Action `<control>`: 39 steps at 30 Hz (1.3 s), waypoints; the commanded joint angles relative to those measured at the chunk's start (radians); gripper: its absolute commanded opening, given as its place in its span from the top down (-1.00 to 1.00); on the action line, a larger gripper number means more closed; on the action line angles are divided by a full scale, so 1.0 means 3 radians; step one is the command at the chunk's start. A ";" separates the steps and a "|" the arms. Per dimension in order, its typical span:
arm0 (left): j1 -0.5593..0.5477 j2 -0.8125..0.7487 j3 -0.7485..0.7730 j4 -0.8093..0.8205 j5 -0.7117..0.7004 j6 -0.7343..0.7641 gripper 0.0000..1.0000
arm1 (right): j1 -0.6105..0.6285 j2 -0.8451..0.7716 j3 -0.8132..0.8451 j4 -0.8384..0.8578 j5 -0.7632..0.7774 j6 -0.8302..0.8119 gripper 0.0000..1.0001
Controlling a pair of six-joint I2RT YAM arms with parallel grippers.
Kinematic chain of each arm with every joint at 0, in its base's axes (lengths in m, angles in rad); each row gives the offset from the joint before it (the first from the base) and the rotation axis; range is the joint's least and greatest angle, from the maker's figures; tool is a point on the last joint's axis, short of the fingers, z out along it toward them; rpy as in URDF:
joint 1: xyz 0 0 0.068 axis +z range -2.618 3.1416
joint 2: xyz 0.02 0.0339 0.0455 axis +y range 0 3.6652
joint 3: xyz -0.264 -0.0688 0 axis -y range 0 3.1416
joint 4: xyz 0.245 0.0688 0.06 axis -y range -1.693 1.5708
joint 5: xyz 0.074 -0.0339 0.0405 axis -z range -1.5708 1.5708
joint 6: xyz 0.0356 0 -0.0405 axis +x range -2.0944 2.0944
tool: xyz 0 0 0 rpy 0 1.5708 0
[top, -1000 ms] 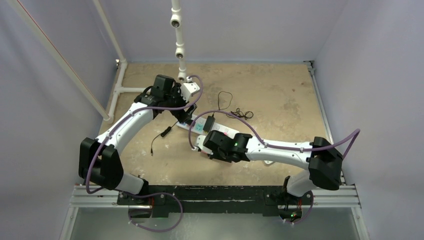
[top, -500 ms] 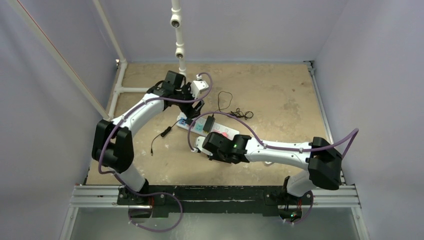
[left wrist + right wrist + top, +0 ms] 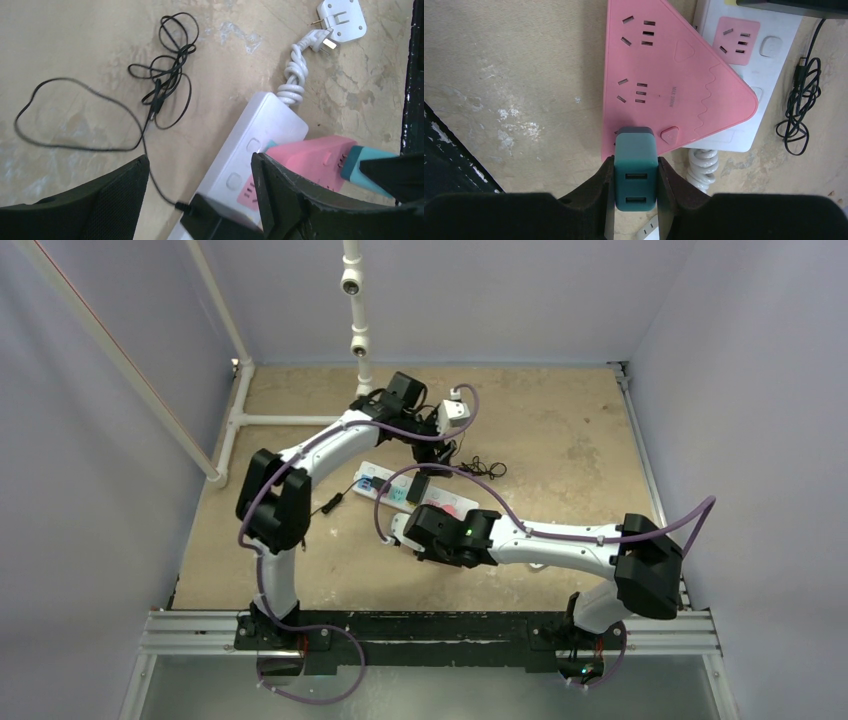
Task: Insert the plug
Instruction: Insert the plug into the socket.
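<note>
Right wrist view has the right tool (image 3: 635,165) closed snugly on the teal plug (image 3: 635,176), which sits at the near corner of the pink adapter (image 3: 664,85) lying across the white power strip (image 3: 769,62). Its pins are hidden, so a slight offset could jam them beside the slots, and pressing may tilt the overhanging adapter, since the left tool (image 3: 195,187) hangs wide open and empty above. The plug's USB face looks back at the camera, pins presumably pointing away, and its long axis runs toward the adapter's middle.
</note>
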 commanded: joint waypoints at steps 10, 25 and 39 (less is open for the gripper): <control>-0.0366 0.0517 0.0319 -0.0294 0.0151 0.0367 -0.36 | 0.0061 0.0166 -0.0010 -0.0116 -0.0498 0.0082 1.00; -0.0367 0.0104 -0.0344 -0.0451 -0.0454 0.0904 -0.31 | 0.0062 0.0223 -0.0052 0.0126 -0.0632 -0.0027 1.00; -0.0133 -0.0490 -0.1036 -0.0430 -0.1118 0.1817 -0.31 | 0.0064 0.0281 -0.0009 0.0357 -0.0970 -0.0303 1.00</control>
